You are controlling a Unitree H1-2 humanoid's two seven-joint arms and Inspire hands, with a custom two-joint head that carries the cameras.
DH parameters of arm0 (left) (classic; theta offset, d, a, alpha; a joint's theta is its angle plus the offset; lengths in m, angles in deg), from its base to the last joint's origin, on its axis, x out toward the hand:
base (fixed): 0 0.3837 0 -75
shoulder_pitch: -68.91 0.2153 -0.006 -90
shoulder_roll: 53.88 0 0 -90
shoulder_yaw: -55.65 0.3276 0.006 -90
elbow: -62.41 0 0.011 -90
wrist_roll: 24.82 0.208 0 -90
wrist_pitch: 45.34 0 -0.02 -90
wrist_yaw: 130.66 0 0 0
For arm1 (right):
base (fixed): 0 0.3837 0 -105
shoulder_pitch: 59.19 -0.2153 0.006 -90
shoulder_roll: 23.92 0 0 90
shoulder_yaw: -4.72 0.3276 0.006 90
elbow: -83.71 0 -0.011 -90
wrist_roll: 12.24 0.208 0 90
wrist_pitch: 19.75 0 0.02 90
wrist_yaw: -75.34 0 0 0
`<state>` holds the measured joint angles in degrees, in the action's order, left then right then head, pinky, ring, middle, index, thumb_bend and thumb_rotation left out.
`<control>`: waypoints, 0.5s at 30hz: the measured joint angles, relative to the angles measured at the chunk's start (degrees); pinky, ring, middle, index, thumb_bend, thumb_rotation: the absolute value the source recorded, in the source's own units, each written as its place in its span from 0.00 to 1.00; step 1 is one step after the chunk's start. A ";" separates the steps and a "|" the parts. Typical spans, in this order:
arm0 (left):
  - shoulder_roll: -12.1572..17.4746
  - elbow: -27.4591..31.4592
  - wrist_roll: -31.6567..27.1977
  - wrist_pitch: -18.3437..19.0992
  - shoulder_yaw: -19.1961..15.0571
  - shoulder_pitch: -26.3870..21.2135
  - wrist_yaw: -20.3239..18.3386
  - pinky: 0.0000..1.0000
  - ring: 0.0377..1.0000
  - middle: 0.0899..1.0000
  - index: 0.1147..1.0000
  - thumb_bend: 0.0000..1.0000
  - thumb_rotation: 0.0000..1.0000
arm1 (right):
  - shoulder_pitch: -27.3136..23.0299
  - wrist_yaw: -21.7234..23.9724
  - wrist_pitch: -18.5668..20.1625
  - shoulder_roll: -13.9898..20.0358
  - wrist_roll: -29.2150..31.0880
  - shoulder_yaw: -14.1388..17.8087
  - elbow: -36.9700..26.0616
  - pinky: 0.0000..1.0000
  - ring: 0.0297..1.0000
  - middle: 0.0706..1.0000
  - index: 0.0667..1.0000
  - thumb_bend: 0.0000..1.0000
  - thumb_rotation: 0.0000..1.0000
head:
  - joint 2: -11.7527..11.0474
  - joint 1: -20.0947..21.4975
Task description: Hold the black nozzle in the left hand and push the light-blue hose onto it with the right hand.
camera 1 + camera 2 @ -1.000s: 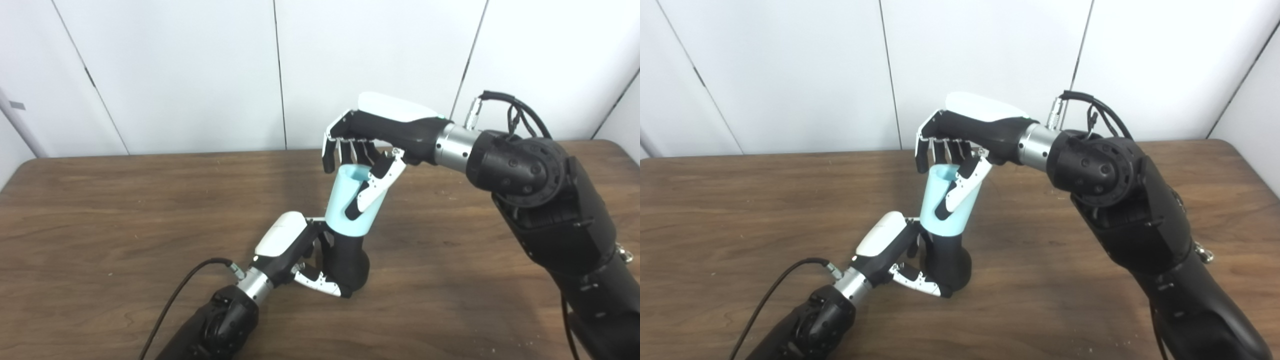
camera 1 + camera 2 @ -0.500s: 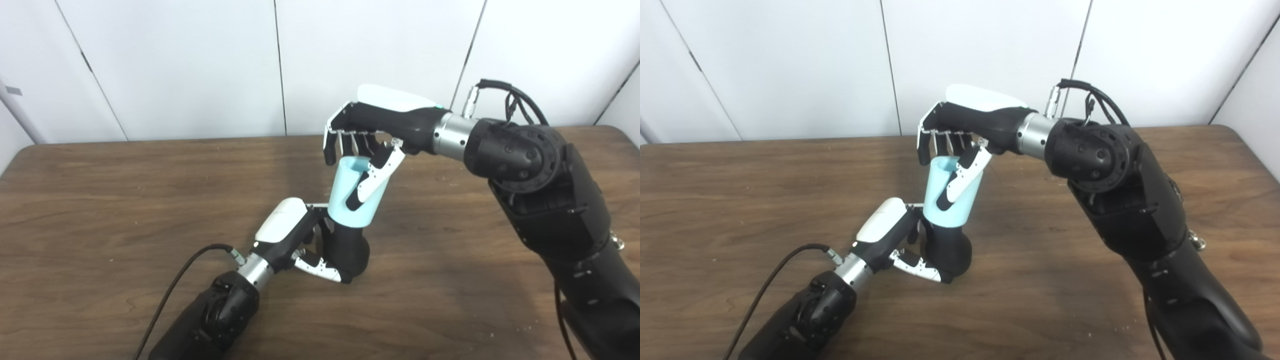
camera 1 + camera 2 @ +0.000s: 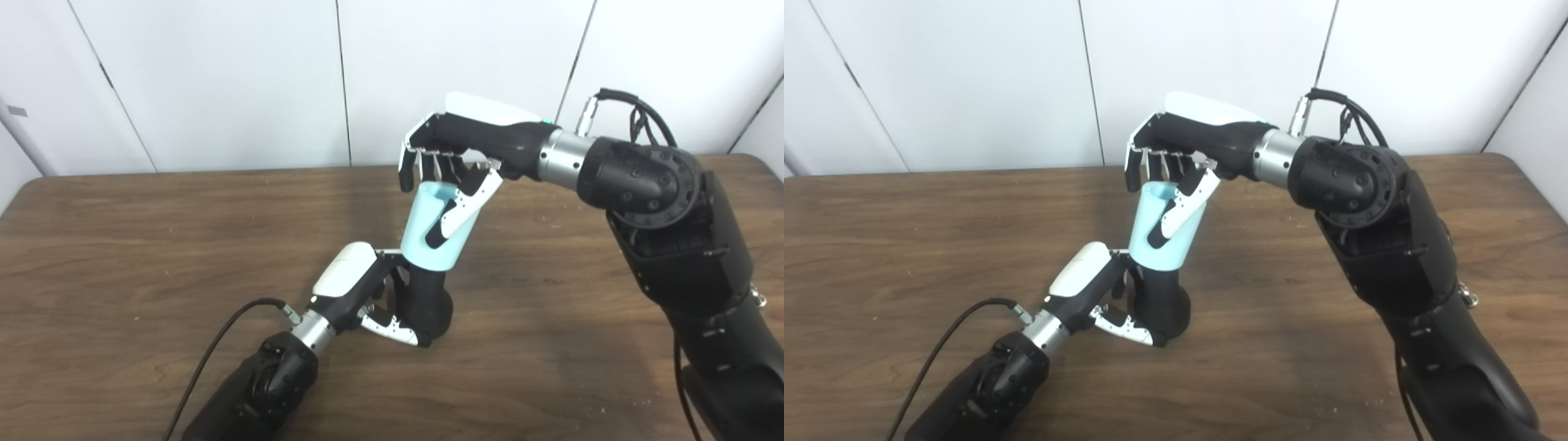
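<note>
I had the left hand [image 3: 367, 294] wrapped around the black nozzle [image 3: 429, 303], which stood on the wooden table [image 3: 122, 245] near its middle. The light-blue hose [image 3: 429, 236] sat tilted on top of the nozzle, its lower rim over the black neck. My right hand [image 3: 456, 159] gripped the hose from above, thumb down its side, fingers curled at the open rim.
</note>
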<state>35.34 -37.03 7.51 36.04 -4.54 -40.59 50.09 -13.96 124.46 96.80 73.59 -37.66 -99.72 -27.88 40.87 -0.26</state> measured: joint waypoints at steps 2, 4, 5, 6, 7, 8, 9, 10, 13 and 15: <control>0.00 0.00 0.00 0.00 0.01 0.00 0.00 0.39 0.35 0.38 0.42 0.52 0.08 | -0.04 -0.65 -0.16 0.11 -0.08 -0.30 -0.29 0.27 0.32 0.35 0.44 0.51 0.13 | 0.09 0.00; 0.00 0.00 0.00 0.00 0.01 -0.01 0.00 0.39 0.35 0.37 0.42 0.52 0.08 | -0.11 -1.44 -0.50 0.33 -0.43 -0.69 -0.56 0.29 0.34 0.36 0.44 0.51 0.13 | 0.09 0.00; 0.00 0.00 0.00 0.00 0.02 0.00 0.00 0.39 0.34 0.36 0.42 0.52 0.08 | -0.18 -1.83 -0.75 0.50 -0.73 -0.86 -0.59 0.29 0.33 0.36 0.44 0.51 0.13 | 0.09 0.09; 0.01 0.00 0.00 0.00 0.02 0.00 0.00 0.39 0.34 0.36 0.42 0.52 0.08 | -0.24 -2.08 -1.10 0.68 -0.98 -1.02 -0.59 0.29 0.33 0.36 0.44 0.51 0.13 | 0.09 0.09; 0.01 0.00 0.00 0.00 0.01 0.00 0.00 0.39 0.34 0.36 0.42 0.52 0.08 | -0.29 -2.22 -1.32 0.81 -1.12 -1.13 -0.59 0.29 0.33 0.35 0.44 0.51 0.13 | 0.09 0.09; 0.02 0.00 0.00 0.00 0.01 -0.01 0.00 0.39 0.34 0.37 0.42 0.52 0.08 | -0.30 -2.45 -1.49 0.93 -1.32 -1.32 -0.59 0.28 0.32 0.35 0.44 0.51 0.13 | 0.09 0.09; 0.02 0.00 0.00 0.00 0.01 -0.01 0.00 0.39 0.34 0.37 0.42 0.52 0.08 | -0.30 -2.69 -1.68 1.00 -1.60 -1.50 -0.60 0.27 0.31 0.34 0.44 0.51 0.13 | 0.09 0.09; 0.02 0.00 0.00 0.00 0.01 -0.01 0.00 0.39 0.34 0.37 0.42 0.52 0.08 | -0.30 -2.91 -1.92 1.06 -1.92 -1.73 -0.60 0.26 0.30 0.34 0.44 0.51 0.13 | 0.09 0.09; 0.02 0.00 0.01 0.00 0.02 -0.01 0.00 0.39 0.34 0.37 0.42 0.52 0.08 | -0.29 -3.39 -2.16 1.09 -2.93 -2.53 -0.67 0.24 0.28 0.32 0.44 0.51 0.13 | 0.09 0.00; 0.02 0.00 0.02 0.00 0.03 -0.01 0.00 0.39 0.34 0.37 0.42 0.52 0.08 | -0.27 -3.43 -2.23 1.12 -3.42 -3.27 -0.67 0.20 0.25 0.30 0.44 0.52 0.13 | 0.18 0.00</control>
<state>35.36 -37.03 7.53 36.04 -4.51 -40.60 50.09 -14.23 121.03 94.58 74.71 -41.08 -102.99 -28.55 41.04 -0.26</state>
